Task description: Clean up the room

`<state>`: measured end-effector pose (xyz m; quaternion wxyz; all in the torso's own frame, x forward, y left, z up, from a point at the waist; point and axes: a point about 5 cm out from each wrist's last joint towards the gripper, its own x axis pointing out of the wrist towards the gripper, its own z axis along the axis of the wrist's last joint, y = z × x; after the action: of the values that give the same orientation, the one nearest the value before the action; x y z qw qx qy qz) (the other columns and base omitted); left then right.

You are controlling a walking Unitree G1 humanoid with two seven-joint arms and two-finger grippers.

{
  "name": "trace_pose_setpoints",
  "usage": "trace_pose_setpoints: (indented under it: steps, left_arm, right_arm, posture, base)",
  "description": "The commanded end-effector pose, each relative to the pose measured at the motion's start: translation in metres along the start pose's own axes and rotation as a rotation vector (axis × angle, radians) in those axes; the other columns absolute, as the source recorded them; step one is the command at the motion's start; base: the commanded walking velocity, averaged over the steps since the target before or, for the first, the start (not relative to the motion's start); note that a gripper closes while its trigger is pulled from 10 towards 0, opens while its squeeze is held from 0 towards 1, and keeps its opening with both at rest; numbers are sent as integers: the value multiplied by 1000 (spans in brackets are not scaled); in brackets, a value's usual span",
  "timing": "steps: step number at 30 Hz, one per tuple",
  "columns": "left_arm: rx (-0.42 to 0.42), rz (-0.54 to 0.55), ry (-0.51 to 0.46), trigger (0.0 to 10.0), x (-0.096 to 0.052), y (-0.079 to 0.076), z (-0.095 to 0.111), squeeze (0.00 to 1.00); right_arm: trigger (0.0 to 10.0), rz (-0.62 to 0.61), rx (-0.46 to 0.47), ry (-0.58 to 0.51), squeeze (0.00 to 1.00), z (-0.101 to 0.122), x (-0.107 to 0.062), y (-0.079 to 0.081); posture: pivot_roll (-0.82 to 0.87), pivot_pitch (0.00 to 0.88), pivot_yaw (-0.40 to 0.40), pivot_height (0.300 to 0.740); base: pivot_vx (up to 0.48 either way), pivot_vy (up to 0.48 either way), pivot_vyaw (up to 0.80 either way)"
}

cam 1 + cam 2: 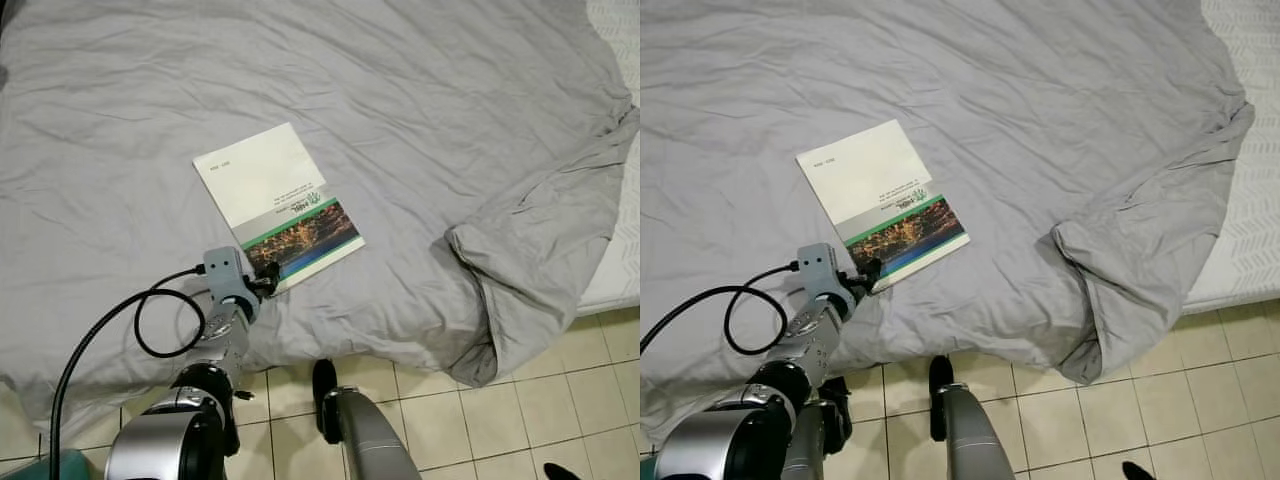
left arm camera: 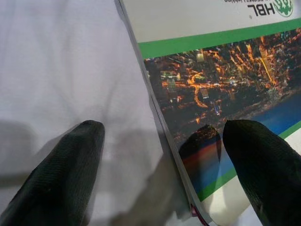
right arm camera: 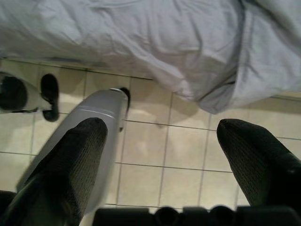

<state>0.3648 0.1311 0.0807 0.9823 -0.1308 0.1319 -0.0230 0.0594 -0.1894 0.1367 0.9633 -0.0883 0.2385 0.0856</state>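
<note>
A thin book [image 1: 282, 206] with a white cover, a green stripe and a night city photo lies flat on the grey bed sheet [image 1: 420, 120]. My left gripper [image 1: 268, 278] reaches over the bed's near edge to the book's near corner. In the left wrist view that gripper [image 2: 162, 165] is open, one finger [image 2: 61, 174] over the sheet and the other over the book's cover [image 2: 221, 84], straddling its edge. My right gripper [image 3: 160, 155] hangs open over the tiled floor [image 3: 178, 141].
The grey sheet [image 1: 1120, 250] is bunched and folded back at the bed's right side, baring white mattress [image 1: 1240, 210]. Beige floor tiles [image 1: 560, 400] run along the bed's near edge. My legs [image 1: 360, 430] stand close to the bed. A black cable [image 1: 140, 320] loops off my left wrist.
</note>
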Motion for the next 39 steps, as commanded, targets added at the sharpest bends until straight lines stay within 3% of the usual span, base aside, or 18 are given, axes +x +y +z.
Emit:
trace_pose_setpoints:
  steps: [1, 3, 6, 8, 11, 18, 23, 27, 29, 30, 34, 35, 39]
  left_arm:
    - [93, -47, 213, 10000, -12, -13, -49, 0]
    - [138, -65, 244, 10000, -13, -17, -53, 0]
    - [307, -80, 328, 10000, -14, -21, -61, 0]
    - [413, -43, 367, 10000, -14, -19, -61, 0]
    - [496, -5, 395, 10000, -14, -16, -60, 0]
    - [492, -115, 455, 10000, -19, -30, -75, 0]
    - [562, -154, 384, 10000, -19, -37, -74, 0]
    - [368, -132, 191, 10000, -13, -38, -51, 0]
    - [297, -126, 142, 10000, -13, -35, -45, 0]
    - [199, -98, 82, 10000, -14, -29, -39, 0]
    - [73, -52, 65, 10000, -17, -19, -40, 0]
    - [-5, -22, 68, 10000, -18, -15, -44, 0]
    - [-113, 10, 72, 10000, -19, -10, -47, 0]
  right_arm:
    - [10000, 0, -3, 43, 0, -5, -6, 0]
    - [10000, -1, -1, 47, 0, -5, -6, 0]
    - [10000, -3, 6, 60, 0, -8, -8, 0]
    - [10000, -6, 12, 70, 0, -10, -9, 0]
    - [10000, -6, 17, 77, 0, -12, -9, 1]
    - [10000, 1, 25, 86, 0, -14, -9, 4]
    - [10000, -5, 25, 95, 0, -16, -10, 3]
    - [10000, -2, 25, 103, 0, -19, -11, 3]
    - [10000, -2, 25, 104, 0, -19, -11, 3]
    - [10000, -1, 24, 107, 0, -20, -12, 3]
    - [10000, 5, 20, 117, 0, -21, -14, 2]
    - [10000, 7, 19, 118, 0, -21, -14, 2]
    - [10000, 9, 17, 119, 0, -21, -14, 1]
  posture:
    - [-441, 659, -173, 740]
    - [-441, 659, -173, 740]
    - [-438, 653, -167, 740]
    - [-434, 658, -161, 740]
    - [-430, 659, -157, 740]
    - [-417, 658, -147, 740]
    - [-406, 659, -142, 740]
    - [-394, 655, -136, 740]
    - [-398, 656, -140, 740]
    - [-399, 656, -144, 740]
    - [-400, 653, -152, 740]
    - [-401, 655, -156, 740]
    - [-403, 657, -159, 740]
  base:
    - [0, 0, 0]
    - [0, 0, 0]
    - [0, 0, 0]
    - [0, 0, 0]
    - [0, 0, 0]
    - [0, 0, 0]
    - [0, 0, 0]
    - [0, 0, 0]
    - [0, 0, 0]
    - [0, 0, 0]
    - [0, 0, 0]
    - [0, 0, 0]
    - [0, 0, 0]
